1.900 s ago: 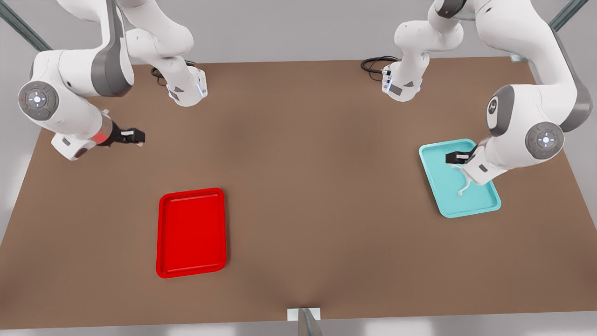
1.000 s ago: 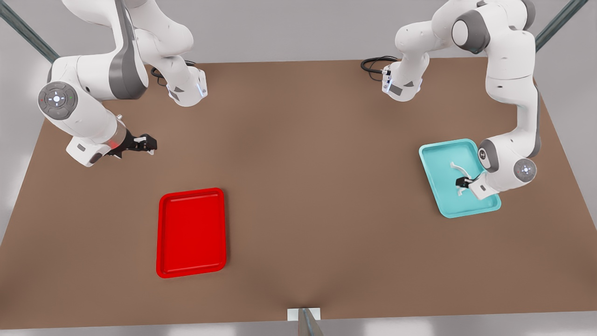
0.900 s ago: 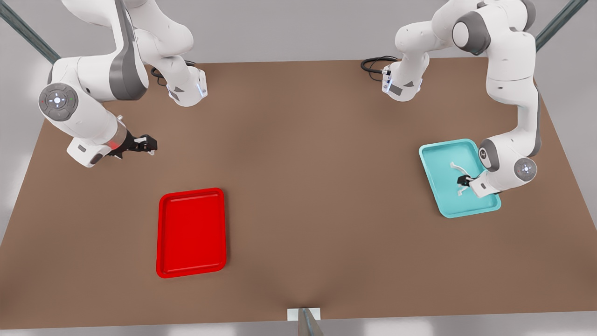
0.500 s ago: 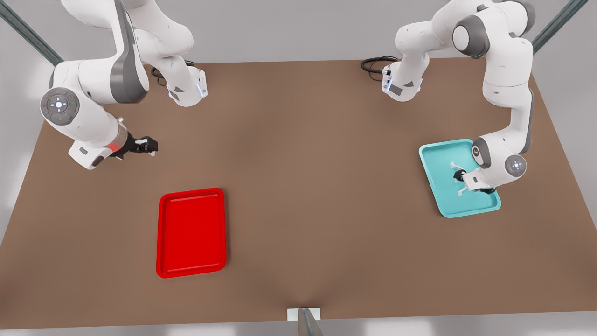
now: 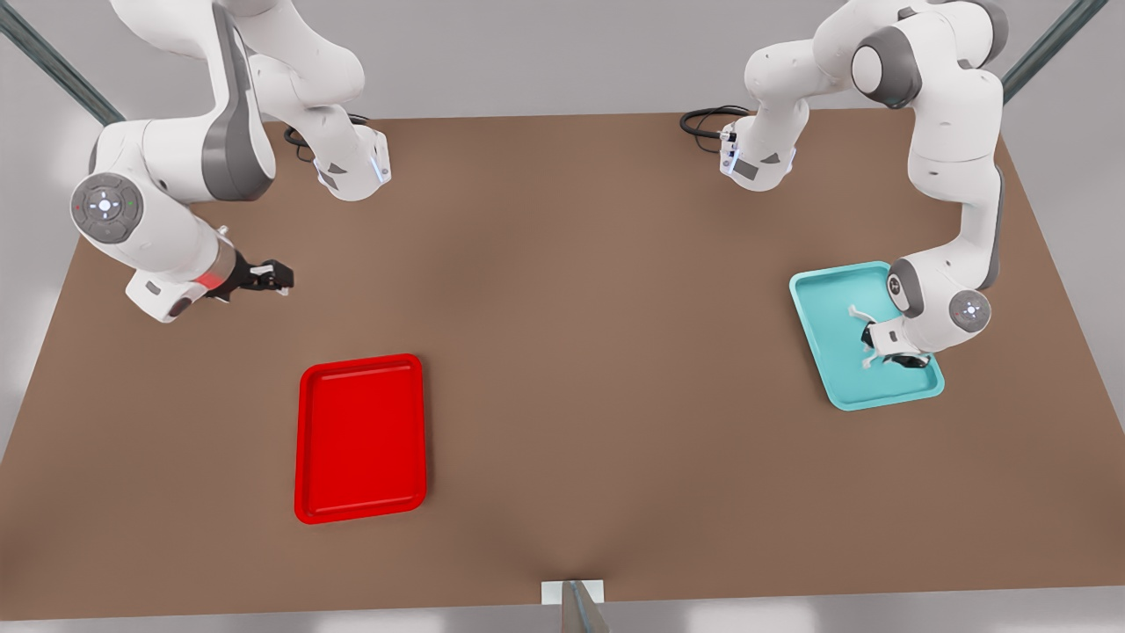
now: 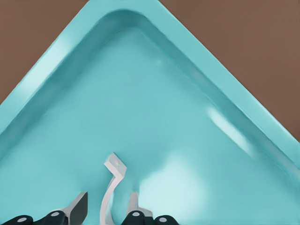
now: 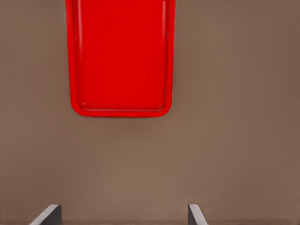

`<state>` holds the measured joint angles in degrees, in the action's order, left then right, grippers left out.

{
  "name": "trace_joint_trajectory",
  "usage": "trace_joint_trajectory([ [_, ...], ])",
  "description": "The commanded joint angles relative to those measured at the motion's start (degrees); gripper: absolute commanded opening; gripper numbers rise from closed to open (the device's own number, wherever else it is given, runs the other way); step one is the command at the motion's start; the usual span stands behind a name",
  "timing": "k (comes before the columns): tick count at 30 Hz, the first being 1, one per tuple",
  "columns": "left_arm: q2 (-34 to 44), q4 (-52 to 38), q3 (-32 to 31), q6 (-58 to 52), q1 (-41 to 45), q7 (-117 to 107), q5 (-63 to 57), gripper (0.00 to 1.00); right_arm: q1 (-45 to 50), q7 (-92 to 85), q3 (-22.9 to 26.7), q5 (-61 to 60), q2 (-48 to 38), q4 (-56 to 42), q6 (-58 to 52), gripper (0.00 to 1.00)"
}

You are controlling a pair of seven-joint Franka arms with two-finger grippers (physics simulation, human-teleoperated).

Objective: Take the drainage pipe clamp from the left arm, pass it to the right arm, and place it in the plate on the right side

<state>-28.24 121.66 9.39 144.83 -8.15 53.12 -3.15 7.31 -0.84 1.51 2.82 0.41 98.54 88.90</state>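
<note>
The brown table (image 5: 562,369) carried the plate (image 5: 360,438) at seven o'clock. At three o'clock, in a cyan tray (image 5: 826,352), the left gripper (image 6: 107,216) straddled the drainage pipe clamp (image 6: 111,187), fingers apart. At nine o'clock, the right gripper (image 7: 124,215) waited, spread wide.

A broad brown table (image 5: 571,352) carries everything here. Lying flat on it is the plate (image 5: 360,438), bright red, with bare tabletop all around it. Well away from the plate, toward the front view's right, a cyan tray (image 5: 826,352) also rests on the surface. Beyond the plate, at the table's far edge, a coiled black cable (image 5: 703,121) sits by an arm base (image 5: 760,163).
</note>
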Motion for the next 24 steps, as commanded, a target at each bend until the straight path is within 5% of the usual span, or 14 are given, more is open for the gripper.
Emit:
trace_joint_trajectory([
  [1,-0.1,0.0,0.0,0.0,0.1,4.8,0.0,0.57,-5.5,-0.3,0.2,-0.2,-0.1,0.1,0.3,1.00],
  [4,-0.1,0.0,-0.1,-0.1,0.1,4.6,0.0,0.57,-5.6,-0.3,0.2,-0.2,-0.1,0.2,0.3,1.00],
  [8,-0.1,-0.1,-0.1,-0.1,0.1,4.4,0.0,0.31,-5.6,-0.3,0.2,-0.2,-0.1,0.3,0.4,1.00],
  [19,-0.7,-0.2,-0.1,-0.2,0.5,4.3,0.0,0.32,-5.5,-0.3,0.1,-0.2,0.0,1.3,1.0,1.00],
  [21,-0.6,-0.2,0.0,-0.2,0.5,4.3,0.0,0.21,-5.5,-0.3,0.1,-0.2,0.1,1.3,1.1,1.00],
  [24,-0.5,-0.5,0.0,-0.2,0.5,4.2,0.0,0.21,-5.5,-0.3,0.1,-0.2,0.1,1.3,1.2,1.00],
])
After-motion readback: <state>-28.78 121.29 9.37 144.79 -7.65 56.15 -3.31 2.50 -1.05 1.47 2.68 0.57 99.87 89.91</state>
